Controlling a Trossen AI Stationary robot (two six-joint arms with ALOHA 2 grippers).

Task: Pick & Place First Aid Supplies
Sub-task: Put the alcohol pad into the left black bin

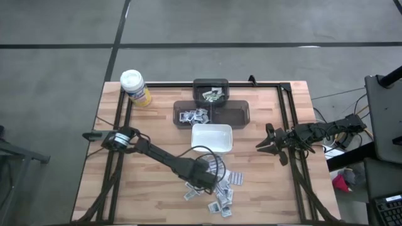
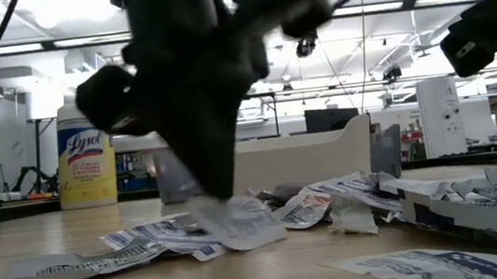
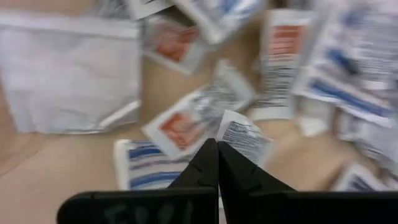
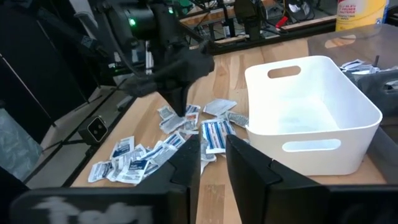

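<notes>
- The first aid packets lie scattered in a loose heap on the wooden table, just in front of the white dish; they overlap too much for an exact count, but well over a dozen show from above.
- The left gripper is down at the left side of that heap. In its wrist view the two fingertips meet with no gap, their tips over a white packet with fine print; whether a corner of it is pinched I cannot tell.
- The white dish looks empty in the right wrist view, so the placing seems barely begun there.
- Behind the dish stand three dark trays: one holds a handful of packets, the farthest holds a few mixed items, the third looks bare. Some sorting may be done; most packets are left.
- The right gripper waits above the table to the dish's right, its fingers a narrow gap apart and holding nothing.
- One yellow wipes canister stands at the far left corner.
</notes>
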